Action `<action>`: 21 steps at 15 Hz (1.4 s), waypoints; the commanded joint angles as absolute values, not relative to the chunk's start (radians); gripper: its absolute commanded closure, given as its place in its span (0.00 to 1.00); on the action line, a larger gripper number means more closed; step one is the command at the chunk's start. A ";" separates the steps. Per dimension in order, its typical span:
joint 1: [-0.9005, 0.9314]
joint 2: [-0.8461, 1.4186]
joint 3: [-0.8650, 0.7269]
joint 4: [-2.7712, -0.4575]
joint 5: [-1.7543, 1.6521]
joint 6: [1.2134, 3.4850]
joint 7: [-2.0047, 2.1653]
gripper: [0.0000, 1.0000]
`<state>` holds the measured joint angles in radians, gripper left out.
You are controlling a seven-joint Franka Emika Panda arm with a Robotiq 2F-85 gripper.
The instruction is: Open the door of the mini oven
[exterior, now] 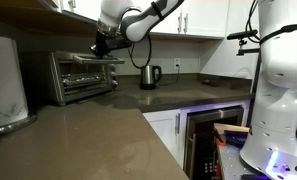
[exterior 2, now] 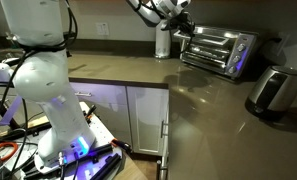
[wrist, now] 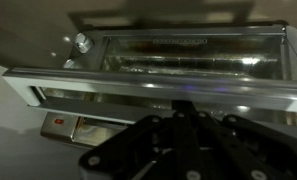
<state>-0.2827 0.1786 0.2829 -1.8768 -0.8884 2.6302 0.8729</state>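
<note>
The silver mini oven (exterior: 80,76) stands at the back of the grey counter, seen in both exterior views (exterior 2: 223,50). Its glass-fronted door (wrist: 188,50) has a silver handle bar (wrist: 98,85) along the top edge and seems tilted slightly outward. My gripper (exterior: 100,47) hangs at the oven's upper front corner, also in an exterior view (exterior 2: 181,27). In the wrist view the dark fingers (wrist: 183,108) are pressed together, tips against the handle bar. Two knobs (wrist: 80,42) show beside the glass.
A small steel kettle (exterior: 148,76) stands beside the oven (exterior 2: 163,42). A dark built-in appliance door (exterior: 203,140) is below the counter. A white robot base (exterior 2: 59,148) stands on a cluttered platform.
</note>
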 commanded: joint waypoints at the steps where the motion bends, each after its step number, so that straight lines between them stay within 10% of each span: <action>1: -0.169 0.132 0.164 -1.909 -0.817 2.610 0.800 1.00; 21: 0.017 0.118 -0.023 -1.913 -0.677 2.553 0.661 1.00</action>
